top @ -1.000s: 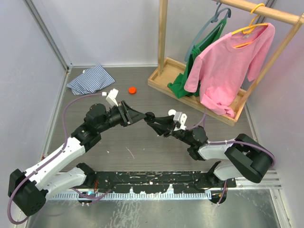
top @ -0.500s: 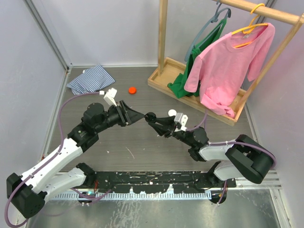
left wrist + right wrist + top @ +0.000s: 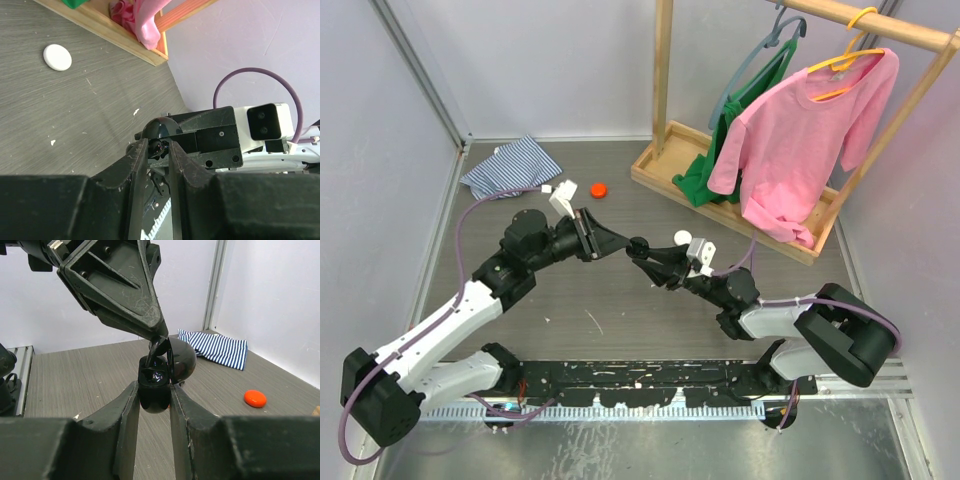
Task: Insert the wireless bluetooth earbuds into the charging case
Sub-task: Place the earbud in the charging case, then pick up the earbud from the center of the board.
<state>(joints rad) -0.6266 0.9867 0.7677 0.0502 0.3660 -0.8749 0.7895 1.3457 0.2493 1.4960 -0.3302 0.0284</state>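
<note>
Seen from above, the spot where the two arms meet is one black knot. The left gripper (image 3: 618, 244) and the right gripper (image 3: 640, 250) come tip to tip over the middle of the counter (image 3: 620, 310), and what they hold cannot be told apart there. The earbud (image 3: 158, 146) shows only in the two wrist views. It is a tiny glossy black piece pinched between the left fingers (image 3: 137, 165), which are drawn close on it and hide most of it, so its shape is hard to make out.

The left arm reaches from the near left up toward the middle, its wrist tipped down to the right. The right arm lies low from the near right, pointing left. Both tips hang clear of the counter.

The right wrist view shows the right fingers (image 3: 125, 410) clamped on the lower half of the black charging case (image 3: 152, 397). Its round lid (image 3: 182, 362) stands open, and the left fingertips come down from above into the open mouth. Whether the earbud is seated cannot be told.

That view also takes in a red-orange puck (image 3: 255, 398) and a striped cloth (image 3: 215, 347) on the far counter. The left wrist view shows a white puck (image 3: 57, 56) near the base of the wooden rack (image 3: 663, 70), which the top view also shows.
</note>
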